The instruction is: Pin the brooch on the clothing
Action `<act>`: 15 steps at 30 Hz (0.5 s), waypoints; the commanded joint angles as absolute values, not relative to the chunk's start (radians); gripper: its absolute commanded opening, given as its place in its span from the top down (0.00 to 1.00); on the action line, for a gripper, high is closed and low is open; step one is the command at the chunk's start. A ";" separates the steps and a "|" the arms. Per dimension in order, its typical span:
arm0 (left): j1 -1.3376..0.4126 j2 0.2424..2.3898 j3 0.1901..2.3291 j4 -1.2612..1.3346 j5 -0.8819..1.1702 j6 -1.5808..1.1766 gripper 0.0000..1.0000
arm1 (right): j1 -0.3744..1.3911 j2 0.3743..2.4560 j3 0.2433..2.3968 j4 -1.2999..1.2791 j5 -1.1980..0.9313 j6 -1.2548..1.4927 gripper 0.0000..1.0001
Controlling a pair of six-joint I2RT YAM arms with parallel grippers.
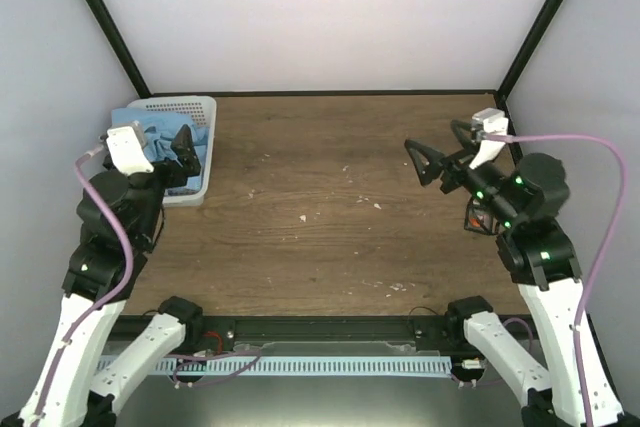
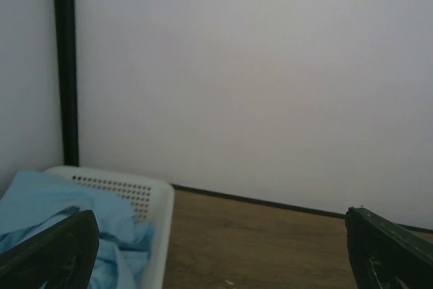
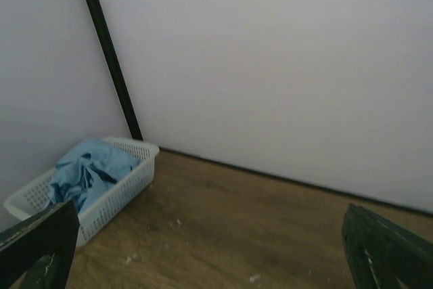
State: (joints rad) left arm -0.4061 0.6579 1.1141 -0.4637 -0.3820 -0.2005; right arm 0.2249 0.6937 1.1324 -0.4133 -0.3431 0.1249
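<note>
The brown wood-grain surface (image 1: 330, 207) is the largest thing in view, flat and matt, scattered with pale flecks.

At its far left corner stands a white plastic mesh basket (image 1: 200, 107), rectangular, with perforated walls and a rounded rim.

The clothing (image 1: 158, 132) lies crumpled inside it, a light blue heap of soft folds that rises slightly above the rim. No collar or buttons can be made out. It will likely be light and limp, draping and bunching when lifted. A raised fold at the top of the heap looks like the best place to pinch, and it would then need spreading flat on the surface.

The left gripper (image 1: 185, 159) hovers above the near end of the basket, over the cloth. Its dark fingers are spread wide and hold nothing.

The right gripper (image 1: 435, 142) hangs over the far right of the surface, pointing left. It too is spread and holds nothing.

I cannot find the brooch in any view. Being tiny and stiff, it would probably slip easily and is best taken by its rim.
</note>
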 commanded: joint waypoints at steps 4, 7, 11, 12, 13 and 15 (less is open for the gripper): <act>-0.190 0.718 1.043 -0.417 -0.230 -0.262 0.00 | 0.302 0.774 1.025 -0.328 -0.229 0.154 0.00; -0.125 0.738 1.015 -0.407 -0.209 -0.283 0.00 | 0.325 0.808 0.990 -0.309 -0.198 0.161 0.00; -0.067 0.777 0.999 -0.425 -0.186 -0.300 0.00 | 0.346 0.835 0.961 -0.289 -0.168 0.168 0.00; -0.058 0.787 0.999 -0.433 -0.178 -0.299 0.00 | 0.351 0.839 0.956 -0.284 -0.162 0.169 0.00; -0.048 0.800 0.998 -0.439 -0.168 -0.299 0.00 | 0.355 0.843 0.952 -0.280 -0.156 0.169 0.00; -0.036 0.831 1.006 -0.458 -0.156 -0.301 0.00 | 0.361 0.849 0.946 -0.272 -0.150 0.169 0.00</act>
State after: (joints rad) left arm -0.0601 0.7975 1.0054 -0.4435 -0.2043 -0.2855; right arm 0.3428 0.8459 0.9455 -0.3275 -0.1925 0.1585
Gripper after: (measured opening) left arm 0.997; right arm 0.999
